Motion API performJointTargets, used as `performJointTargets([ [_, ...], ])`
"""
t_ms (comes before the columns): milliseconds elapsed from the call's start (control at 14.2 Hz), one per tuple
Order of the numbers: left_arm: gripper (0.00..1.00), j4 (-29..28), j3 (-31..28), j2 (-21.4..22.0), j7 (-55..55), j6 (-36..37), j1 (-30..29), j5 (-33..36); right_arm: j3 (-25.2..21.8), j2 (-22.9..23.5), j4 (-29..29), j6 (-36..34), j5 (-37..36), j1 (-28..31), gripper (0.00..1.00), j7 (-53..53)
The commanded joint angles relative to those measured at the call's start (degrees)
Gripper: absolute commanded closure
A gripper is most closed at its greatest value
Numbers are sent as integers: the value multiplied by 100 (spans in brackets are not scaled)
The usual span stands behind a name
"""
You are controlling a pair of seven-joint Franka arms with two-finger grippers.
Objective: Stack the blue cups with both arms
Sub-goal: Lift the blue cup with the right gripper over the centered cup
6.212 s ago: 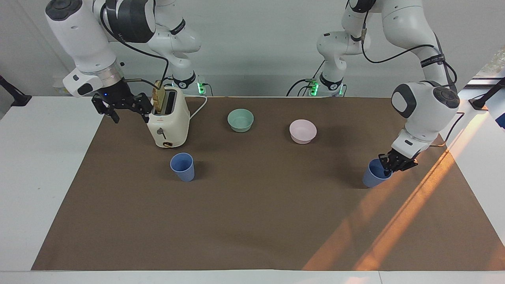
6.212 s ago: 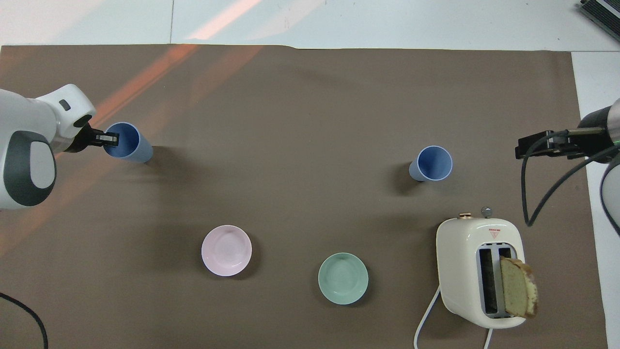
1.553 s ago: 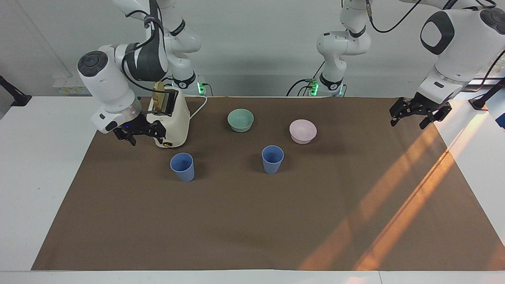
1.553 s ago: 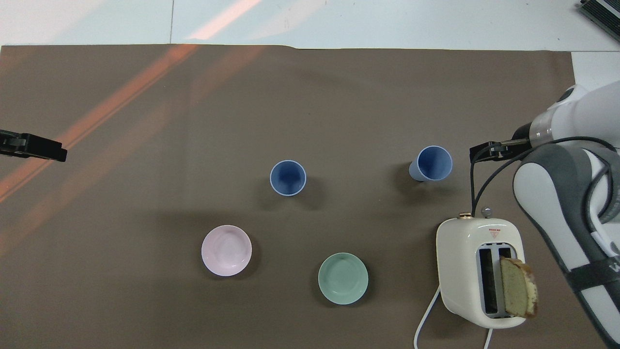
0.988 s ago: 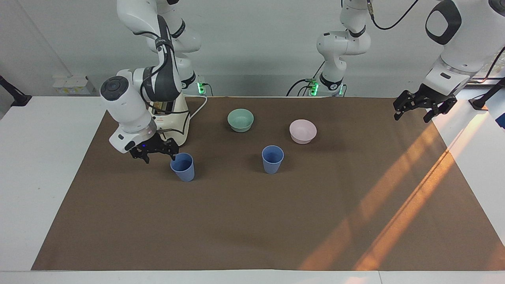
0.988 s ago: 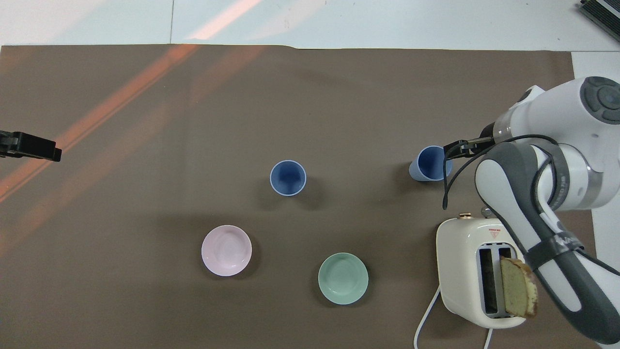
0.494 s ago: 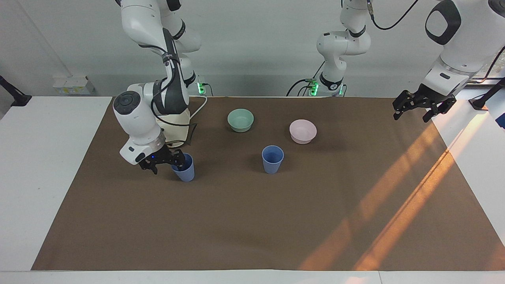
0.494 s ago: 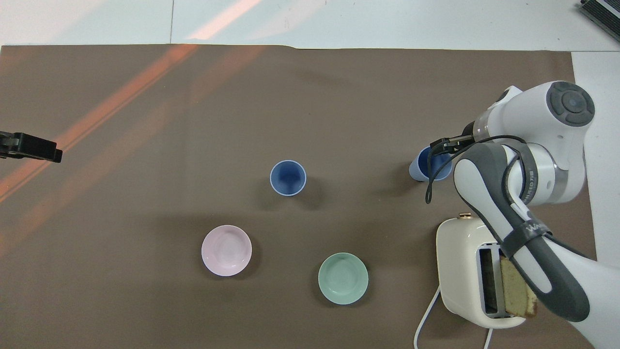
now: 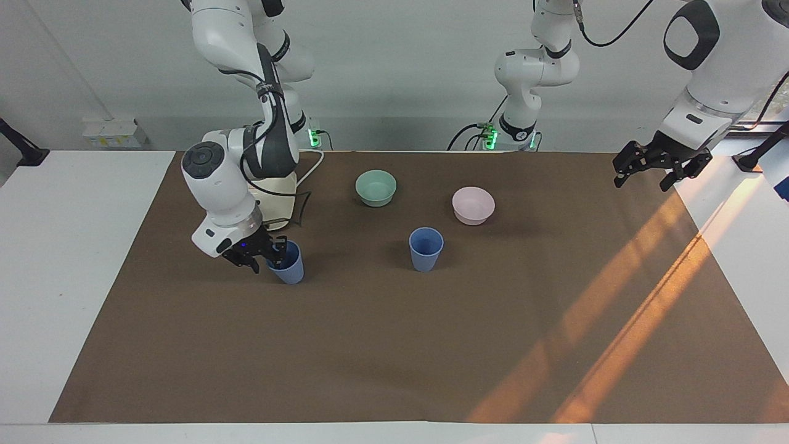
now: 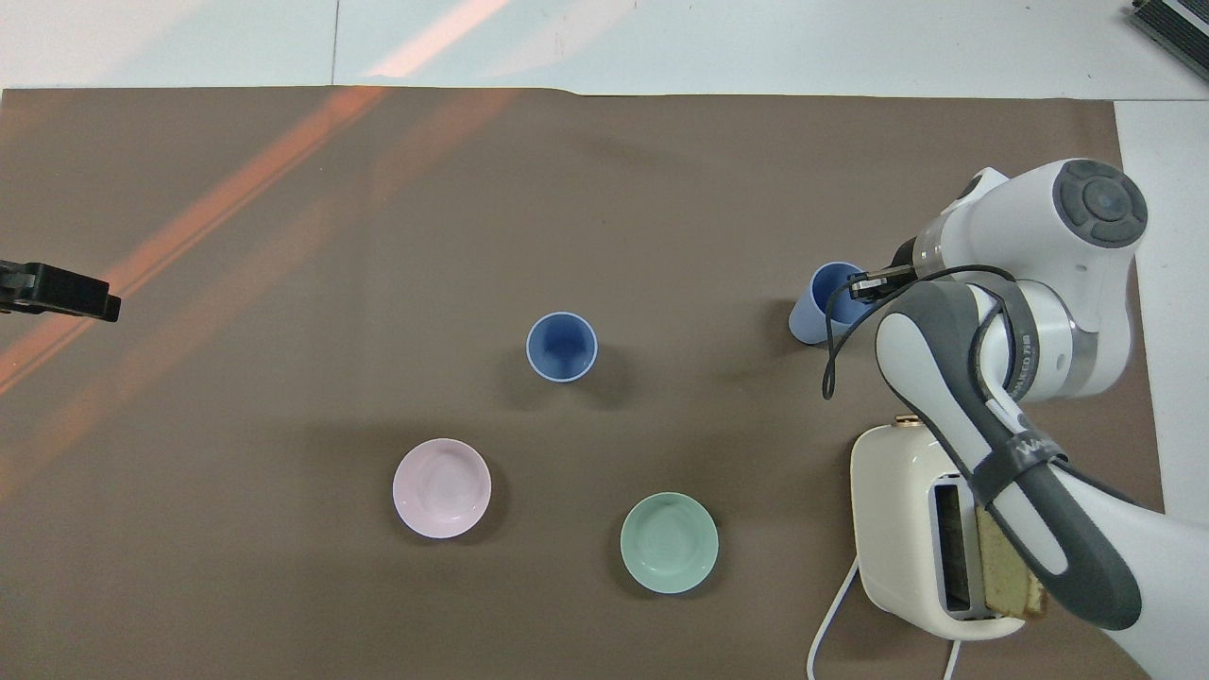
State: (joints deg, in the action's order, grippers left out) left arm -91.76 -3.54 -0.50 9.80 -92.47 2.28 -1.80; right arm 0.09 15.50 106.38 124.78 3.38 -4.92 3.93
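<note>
**Right pincer clamping rim of cup near toaster**

Gripping the blue cup at the right arm's end [image 9: 288, 264] with the right pincer [image 9: 266, 254]: fingers closed on the rim wall, apparently one inside the mouth and one outside. Cup tilting slightly in the overhead view, mouth leaning away from the robots, probably from the side pinch. Base looking still on the brown mat [image 9: 394, 345], though hard to confirm from either view.

Standing upright near the middle of the surface: second blue cup [image 9: 426, 248], mouth up, nothing around it. Likely parked there as the receiver, within reach of both arms.

Waiting with the left pincer [image 9: 654, 166], fingers spread wide, holding nothing, hovering over the mat's edge at the left arm's end. Clear of the stacking zone, so no collision risk for the carry.

Sitting nearer the robots than the cups: mint-green bowl [image 9: 376, 187], pale pink bowl [image 9: 473, 205]. Toaster [image 10: 921, 529] with a bread slice, right under the right arm, so a straight lift before any sideways travel looking sensible.

Next, by judgement: lifting, carrying over the centre cup, lowering in. One-wall grip risking swing or slip on the way.
</note>
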Motion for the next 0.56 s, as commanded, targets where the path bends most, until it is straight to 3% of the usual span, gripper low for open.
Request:
performJointTargets([
  [0, 0, 9, 47, 85, -66, 115, -61, 74, -9, 32, -38, -41, 40, -52, 100, 99],
  [141, 0, 18, 47, 85, -66, 98, -61, 74, -9, 23, -134, -190, 40, -62, 100, 99],
  [494, 0, 18, 47, 85, -66, 98, -61, 74, 0, -30, -1073, -1227, 523, -62, 100, -259],
])
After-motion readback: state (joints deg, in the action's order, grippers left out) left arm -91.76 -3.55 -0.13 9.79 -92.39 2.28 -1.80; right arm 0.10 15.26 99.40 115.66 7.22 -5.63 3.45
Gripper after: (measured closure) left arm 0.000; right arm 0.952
